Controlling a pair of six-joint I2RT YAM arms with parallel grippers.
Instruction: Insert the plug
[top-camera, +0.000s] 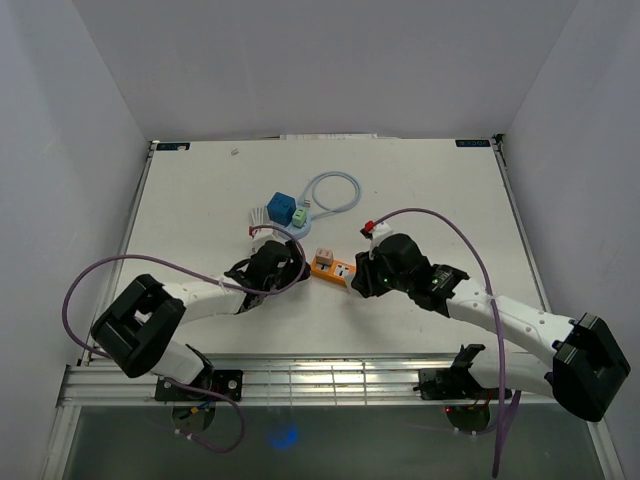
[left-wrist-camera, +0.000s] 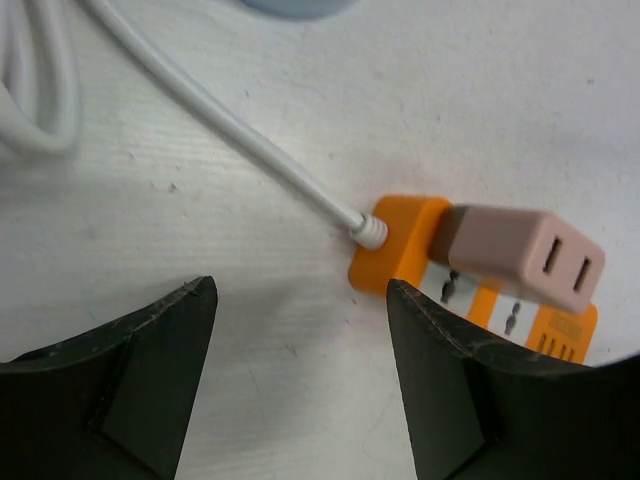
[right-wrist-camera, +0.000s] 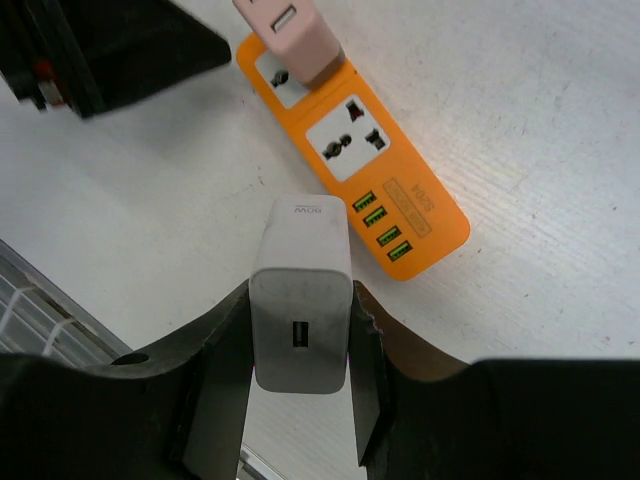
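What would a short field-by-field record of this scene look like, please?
power strip: orange, flat on the table
white cable: enters one end of the strip
pink adapter: plugged into the socket nearest the cable
free socket: empty, between the adapter and the USB ports
white charger: not yet inserted, short of the strip
right gripper: fingers shut on the white charger
left gripper: fingers open, empty, near the strip's cable end
blue cube: farther back on the table
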